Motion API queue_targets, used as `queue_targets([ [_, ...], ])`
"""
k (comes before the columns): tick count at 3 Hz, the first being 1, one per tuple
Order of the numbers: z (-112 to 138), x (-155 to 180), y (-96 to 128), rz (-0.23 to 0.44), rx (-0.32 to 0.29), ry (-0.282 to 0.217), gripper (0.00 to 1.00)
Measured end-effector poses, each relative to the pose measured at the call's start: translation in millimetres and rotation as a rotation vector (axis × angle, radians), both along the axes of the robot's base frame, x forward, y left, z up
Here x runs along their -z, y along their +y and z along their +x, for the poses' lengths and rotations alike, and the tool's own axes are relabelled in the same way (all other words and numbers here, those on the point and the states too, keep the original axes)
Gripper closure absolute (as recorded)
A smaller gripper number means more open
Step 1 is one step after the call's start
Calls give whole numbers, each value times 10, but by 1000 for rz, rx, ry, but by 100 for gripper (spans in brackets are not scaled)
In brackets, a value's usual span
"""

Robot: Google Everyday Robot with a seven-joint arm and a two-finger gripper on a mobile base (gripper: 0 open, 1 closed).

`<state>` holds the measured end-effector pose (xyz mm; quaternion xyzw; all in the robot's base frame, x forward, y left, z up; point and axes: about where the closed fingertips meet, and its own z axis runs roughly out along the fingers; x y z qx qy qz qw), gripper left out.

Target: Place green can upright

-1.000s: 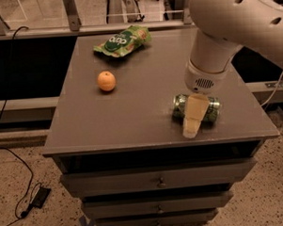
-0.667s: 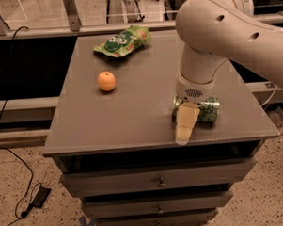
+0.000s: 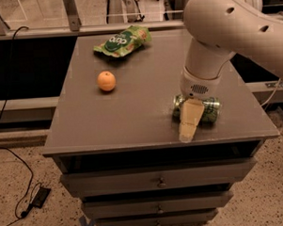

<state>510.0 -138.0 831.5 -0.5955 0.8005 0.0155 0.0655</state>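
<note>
The green can (image 3: 208,110) lies on its side near the front right of the grey cabinet top (image 3: 132,110), its silver end toward the left. My gripper (image 3: 189,126) hangs from the big white arm (image 3: 222,31) and comes down right over the can's left half, its tan tip reaching the cabinet top just in front of the can. The gripper hides part of the can.
An orange (image 3: 106,81) sits at the middle left of the top. A green snack bag (image 3: 123,41) lies at the back. The front edge is close to the can. Drawers are below, and a cable (image 3: 22,186) runs across the floor at left.
The arm has swung leftward over the table and the gripper has shifted slightly left and forward along the can. The can still lies on its side in the same place.
</note>
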Motion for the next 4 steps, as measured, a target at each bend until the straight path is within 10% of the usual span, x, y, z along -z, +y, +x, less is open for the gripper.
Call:
queue_targets([
  [1,0,-2,-1,1,0,0,0],
  [4,-8,-14,3,0,-1,-7,65],
])
